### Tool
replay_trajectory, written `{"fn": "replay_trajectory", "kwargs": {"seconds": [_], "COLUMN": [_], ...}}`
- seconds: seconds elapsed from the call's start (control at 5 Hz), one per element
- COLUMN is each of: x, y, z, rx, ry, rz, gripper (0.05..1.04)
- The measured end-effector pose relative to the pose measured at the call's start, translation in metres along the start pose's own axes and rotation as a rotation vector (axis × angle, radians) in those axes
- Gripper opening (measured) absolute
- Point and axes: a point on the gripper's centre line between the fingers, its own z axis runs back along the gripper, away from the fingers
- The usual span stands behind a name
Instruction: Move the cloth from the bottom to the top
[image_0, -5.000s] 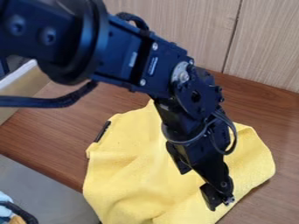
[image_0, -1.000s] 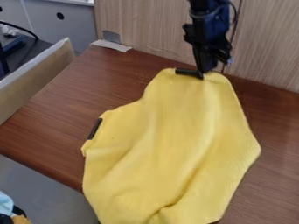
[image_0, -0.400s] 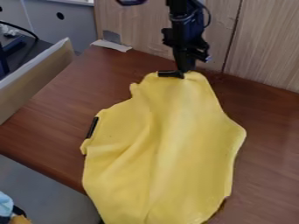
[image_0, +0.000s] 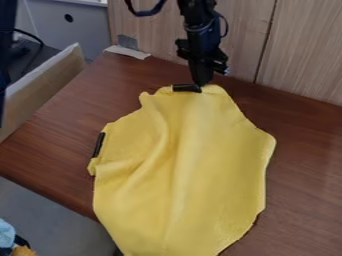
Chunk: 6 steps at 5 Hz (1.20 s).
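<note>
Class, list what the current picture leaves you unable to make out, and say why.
In the camera view:
- Lower end of the yellow cloth: cut off by the bottom edge.
- Tabletop under the cloth: covered by it.
- Where the gripper pinches the cloth: its own dark tip blocks the spot.
- Pale blue item: cut off by the left edge.

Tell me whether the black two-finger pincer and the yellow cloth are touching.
Touching. The camera view shows the pincer with its tip on the upper edge of the cloth, no gap between.
</note>
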Motion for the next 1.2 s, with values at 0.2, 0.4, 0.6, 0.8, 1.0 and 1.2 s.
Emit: {"fn": "replay_trajectory", "kwargs": {"seconds": [0.2, 0.4, 0.6, 0.8, 1.0, 1.2], "x": [0.0005, -0.0005, -0.0035, -0.0051, -0.0076, -0.0093], "y": [0.0045, 0.0053, 0.0085, 0.0121, 0.0114, 0.0109], "z": [-0.0059, -0.0102, -0.0104, -0.0100, -0.0109, -0.0107], "rx": [0.004, -0.001, 0.000, 0.007, 0.005, 0.004], "ry": [0.013, 0.026, 0.037, 0.041, 0.050, 0.056], "rz": [0.003, 0.003, 0.037, 0.040, 0.044, 0.039], "gripper": [0.053, 0.074, 0.217, 0.472, 0.777, 0.997]}}
